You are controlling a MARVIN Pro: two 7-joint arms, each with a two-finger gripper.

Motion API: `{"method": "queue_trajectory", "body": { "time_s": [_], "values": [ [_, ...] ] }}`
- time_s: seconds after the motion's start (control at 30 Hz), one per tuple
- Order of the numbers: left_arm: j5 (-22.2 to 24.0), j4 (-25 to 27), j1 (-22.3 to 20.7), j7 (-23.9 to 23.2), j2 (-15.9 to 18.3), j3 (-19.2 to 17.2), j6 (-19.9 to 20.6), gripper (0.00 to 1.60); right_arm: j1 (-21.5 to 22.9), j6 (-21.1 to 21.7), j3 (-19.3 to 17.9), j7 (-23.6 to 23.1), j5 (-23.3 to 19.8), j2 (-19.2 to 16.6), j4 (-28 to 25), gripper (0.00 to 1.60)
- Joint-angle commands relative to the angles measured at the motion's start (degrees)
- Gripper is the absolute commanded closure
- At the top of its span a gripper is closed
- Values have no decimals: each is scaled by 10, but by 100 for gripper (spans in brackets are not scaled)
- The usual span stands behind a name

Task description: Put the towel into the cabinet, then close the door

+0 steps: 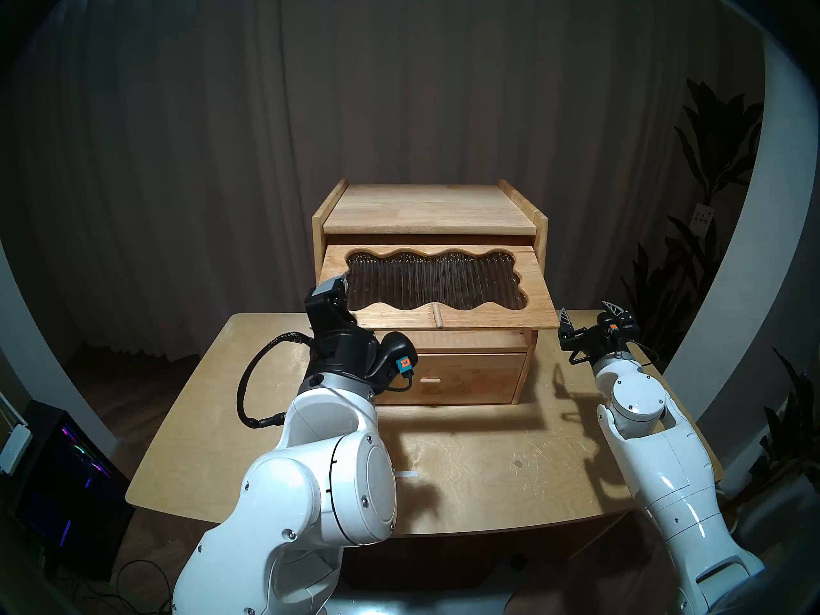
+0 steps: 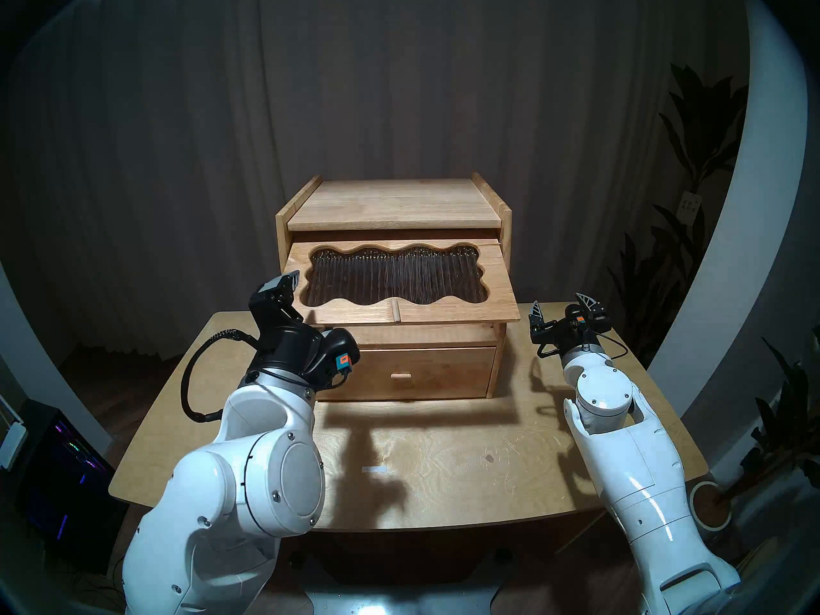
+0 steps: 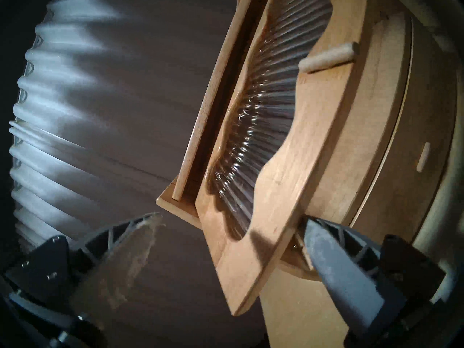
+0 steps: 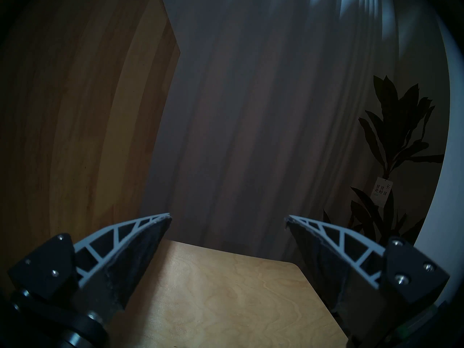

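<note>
we are seeing the door point(image 1: 443, 316) partly raised, not yet closed. left tool point(image 3: 231, 229) is standing wide around its left corner; right tool point(image 4: 227, 218) is wide, empty, right of the cabinet point(image 1: 428, 210). towel: not visible, presumably inside.

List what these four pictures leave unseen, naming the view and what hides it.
- Towel: in no view; the raised door and its ribbed glass block the cabinet compartment.
- Left gripper: head views, own wrist covers one finger.
- Tag on plant: right wrist, print too small.
</note>
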State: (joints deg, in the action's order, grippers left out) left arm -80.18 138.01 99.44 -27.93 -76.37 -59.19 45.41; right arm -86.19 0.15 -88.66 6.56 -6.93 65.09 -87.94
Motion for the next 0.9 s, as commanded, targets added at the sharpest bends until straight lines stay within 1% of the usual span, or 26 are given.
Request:
{"method": "queue_trajectory", "body": {
  "time_s": [0.0, 0.03, 0.07, 0.1, 0.13, 0.2, 0.23, 0.27, 0.5, 0.83, 0.87],
  "values": [
    [62, 20, -32, -21, -48, -22, 26, 0, 7, -3, 0, 0, 0, 0, -8, 0],
    [74, 20, -31, -27, -53, -28, 32, 158, 7, -3, 0, 0, 0, 0, -8, 0],
    [87, 20, -32, -33, -58, -33, 37, 160, 6, -3, 0, 0, 0, 0, -7, 0],
    [97, 20, -34, -40, -64, -37, 41, 160, 7, -3, 0, 0, 0, 0, -7, 0],
    [107, 20, -36, -44, -68, -40, 45, 142, 7, -3, 0, 0, 0, 0, -7, 0],
    [130, 20, -41, -57, -78, -50, 56, 142, 7, -3, 0, 0, 0, 0, -7, 0],
    [152, 20, -45, -70, -87, -58, 67, 142, 7, -3, 0, 0, 0, 0, -7, 0],
    [152, 20, -45, -70, -87, -58, 67, 142, 7, -3, 0, 0, 0, 0, -7, 0],
    [224, 20, -64, -108, -116, -94, 96, 142, 8, -4, 0, -1, 0, 0, -7, 0],
    [316, 20, -87, -159, -143, -149, 96, 142, 8, -4, 0, -1, 0, 0, -7, 0],
    [317, 20, -89, -157, -147, -161, 96, 0, 8, -4, 0, -1, 0, 0, -8, 0]
  ]
}}
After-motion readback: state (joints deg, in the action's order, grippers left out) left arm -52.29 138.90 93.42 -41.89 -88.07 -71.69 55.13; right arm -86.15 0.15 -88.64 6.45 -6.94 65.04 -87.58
